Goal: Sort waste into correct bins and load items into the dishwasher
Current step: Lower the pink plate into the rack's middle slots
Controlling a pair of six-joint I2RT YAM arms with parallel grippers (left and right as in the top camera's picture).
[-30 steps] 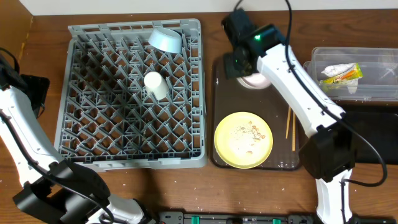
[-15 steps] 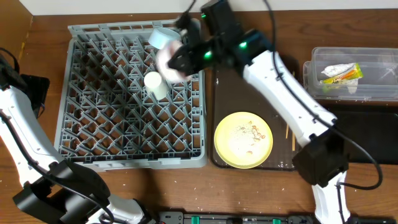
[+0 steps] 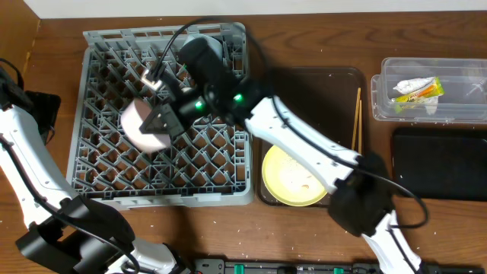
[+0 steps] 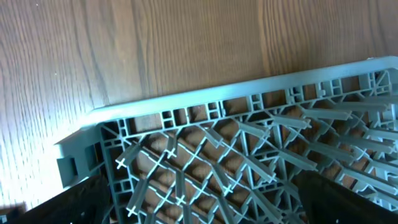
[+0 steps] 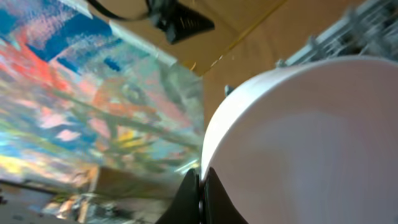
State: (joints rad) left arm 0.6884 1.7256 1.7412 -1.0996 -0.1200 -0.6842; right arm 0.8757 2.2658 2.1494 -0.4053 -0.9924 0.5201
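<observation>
- Step in hand: loading the dishwasher. The pinkish-white bowl point(image 3: 141, 128) is being carried in for placing.
- Right gripper point(image 5: 200, 194): closed on the bowl's rim, which is pinched thin between the fingers. The arm reaches across from the 3 o'clock side.
- Bowl position: tilted on edge over the dishwasher point(image 3: 114, 176), just toward 8 o'clock of its centre. I cannot tell whether it touches the pegs.
- Left gripper point(image 4: 199, 208): wide open and holding nothing, over the rack's corner at the 9 o'clock side of the desk point(image 3: 228, 228).
- Awaiting loading: large pale yellow plate point(image 3: 283, 187) with crumbs on it, on the brown serving tray point(image 3: 319, 76) at 4 o'clock of the rack. The chopsticks point(image 3: 355, 114) lie at 3 o'clock.
- Next move, as I judge it: lower the bowl between peg rows until it leans steadily, then open the fingers and lift clear without snagging the lattice.
</observation>
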